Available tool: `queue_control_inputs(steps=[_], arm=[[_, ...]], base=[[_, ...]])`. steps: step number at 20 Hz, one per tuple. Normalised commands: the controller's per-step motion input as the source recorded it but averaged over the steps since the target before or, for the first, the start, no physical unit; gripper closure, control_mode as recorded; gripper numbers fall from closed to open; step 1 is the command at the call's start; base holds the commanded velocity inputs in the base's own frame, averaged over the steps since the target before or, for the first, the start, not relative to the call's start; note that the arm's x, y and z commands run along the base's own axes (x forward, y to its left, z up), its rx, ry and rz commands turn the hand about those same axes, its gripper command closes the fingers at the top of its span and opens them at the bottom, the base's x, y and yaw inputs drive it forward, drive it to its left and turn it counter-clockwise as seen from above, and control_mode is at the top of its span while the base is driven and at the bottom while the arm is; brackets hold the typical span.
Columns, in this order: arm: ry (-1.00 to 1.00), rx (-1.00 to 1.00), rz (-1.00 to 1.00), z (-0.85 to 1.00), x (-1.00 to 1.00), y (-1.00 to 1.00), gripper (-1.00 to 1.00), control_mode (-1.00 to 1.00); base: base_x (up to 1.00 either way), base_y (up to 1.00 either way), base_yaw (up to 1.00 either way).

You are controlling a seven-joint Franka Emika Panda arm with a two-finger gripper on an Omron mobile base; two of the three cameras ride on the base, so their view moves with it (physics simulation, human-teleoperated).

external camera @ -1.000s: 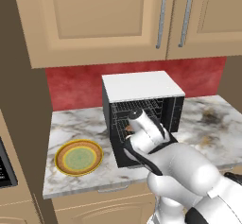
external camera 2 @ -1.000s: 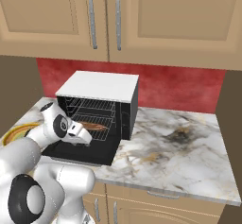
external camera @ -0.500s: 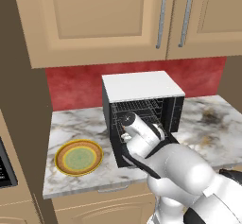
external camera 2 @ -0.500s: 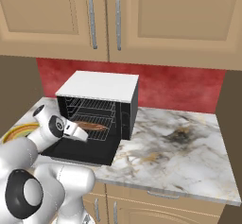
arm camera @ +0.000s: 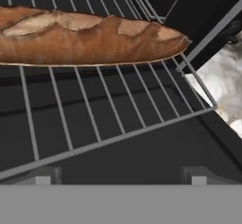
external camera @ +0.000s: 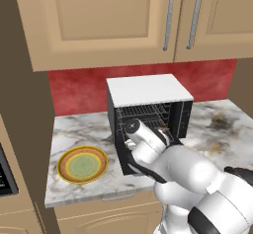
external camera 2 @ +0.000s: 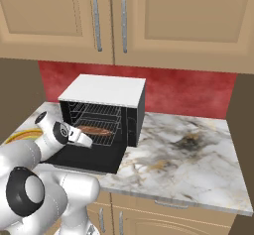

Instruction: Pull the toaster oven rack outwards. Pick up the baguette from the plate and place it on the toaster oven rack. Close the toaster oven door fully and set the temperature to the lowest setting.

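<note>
I see the toaster oven (external camera 2: pixel 104 111) sitting on the marble surface (external camera 2: pixel 188 154), up against the red wall (external camera 2: pixel 183 92). Its door (external camera 2: pixel 89 157) hangs down flat in front, wide open. The rack (arm camera: pixel 108 119) is pulled out over the door. The baguette (arm camera: pixel 85 41) lies on the rack, long side across the bars. From the right base view I can see the baguette (external camera 2: pixel 96 130) resting in the mouth of the oven.

My claw (arm camera: pixel 120 178) is spread wide and holds nothing. Its two dark tips sit just above the door, near the front bar of the rack. The bread is a bit past them and not touching.

My own white arm (external camera: pixel 163 154) stands in front of the oven in the left base view, so it hides most of the door and rack there.

The plate (external camera: pixel 82 164) sits on the surface to the left of the oven, well apart from it. Tan cabinets (external camera: pixel 123 20) hang over everything. There is a dark smudgy patch (external camera 2: pixel 188 142) on the marble to the right of the oven.
</note>
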Motion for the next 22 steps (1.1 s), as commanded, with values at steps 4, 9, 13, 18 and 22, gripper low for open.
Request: queue_control_inputs(steps=[4, 9, 13, 18, 22], arm=[[0.0, 0.0, 0.08, -0.18, 0.15, 0.0, -1.0, -1.0], [-0.01, 0.0, 0.06, -0.18, 0.14, 0.0, -1.0, -1.0], [-0.03, 0.0, 0.01, -0.19, 0.15, 0.0, -1.0, -1.0], [-0.05, 0.0, 0.0, -0.13, 0.17, -0.01, -1.0, -1.0], [-0.06, 0.0, 0.0, -0.05, 0.21, -0.02, -1.0, -1.0]], base=[[0.0, 0.0, 0.0], [0.0, 0.0, 0.0], [0.0, 0.0, 0.0], [0.0, 0.0, 0.0], [0.0, 0.0, 0.0]])
